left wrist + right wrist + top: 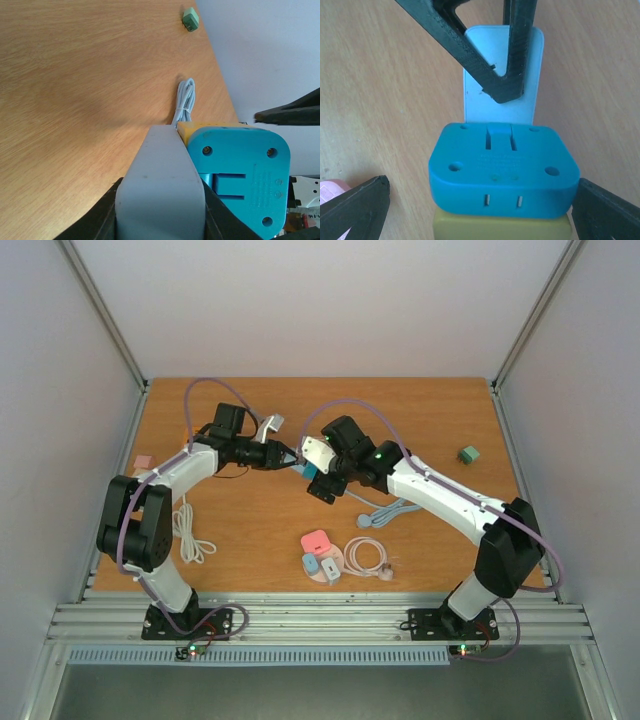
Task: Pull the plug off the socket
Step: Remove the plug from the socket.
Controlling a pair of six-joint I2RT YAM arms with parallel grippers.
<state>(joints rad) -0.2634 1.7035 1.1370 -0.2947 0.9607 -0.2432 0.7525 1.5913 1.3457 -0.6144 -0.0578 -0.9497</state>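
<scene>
The left fingers (515, 50) were clamped on the grey plug (160, 185), which was held above the bench (430, 410) near its middle. The plug's end met the blue socket (502, 175), and a yellow part (500, 230) adjoined the socket. The right fingers (355, 207) stood spread wide, one on each side of the socket, with a gap visible at one side. A bundled white cable (186, 100) lay on the bench beyond. A green block (468, 454) sat near the bench's right edge.
</scene>
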